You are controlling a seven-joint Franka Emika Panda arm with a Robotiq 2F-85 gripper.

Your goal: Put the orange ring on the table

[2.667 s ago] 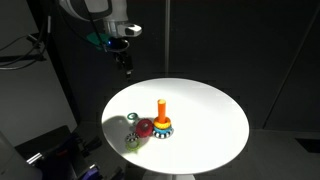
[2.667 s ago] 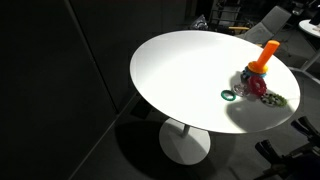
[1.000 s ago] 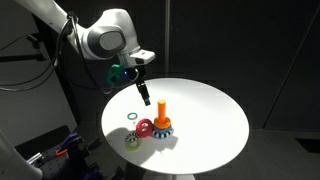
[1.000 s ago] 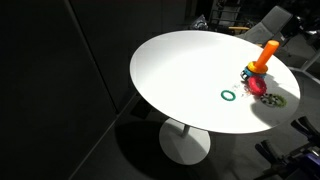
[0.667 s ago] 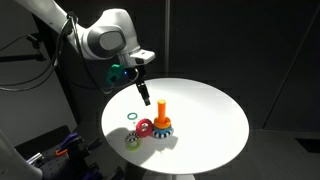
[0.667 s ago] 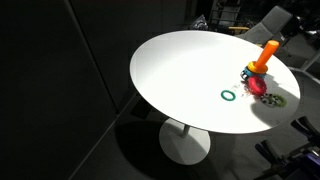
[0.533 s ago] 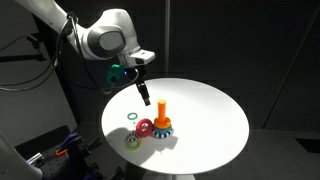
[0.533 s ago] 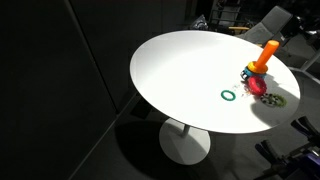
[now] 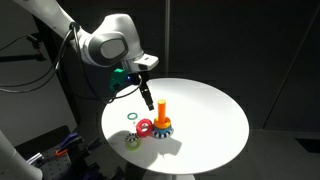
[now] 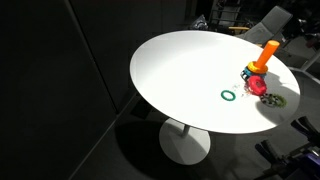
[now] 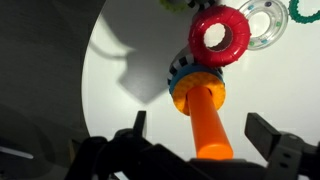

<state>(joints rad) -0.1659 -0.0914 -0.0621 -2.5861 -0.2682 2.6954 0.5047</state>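
Observation:
The orange ring (image 11: 181,97) sits on the upright orange peg (image 11: 205,122), on top of a blue ring of the stack. It also shows in both exterior views (image 9: 161,122) (image 10: 256,68). My gripper (image 11: 204,133) is open and empty, with its fingers above and beside the peg. In an exterior view my gripper (image 9: 149,101) hangs just beside the peg (image 9: 161,107), above the round white table (image 9: 210,110). The gripper is partly in view in the exterior view of the table (image 10: 180,70).
A larger red ring (image 11: 220,33) leans by the stack, also seen in both exterior views (image 9: 144,127) (image 10: 258,87). A clear ring (image 11: 262,25) and a thin green ring (image 10: 229,95) lie on the table near it. The surroundings are dark.
My gripper has moved down and a little toward the peg. The rings and the stack have not moved.

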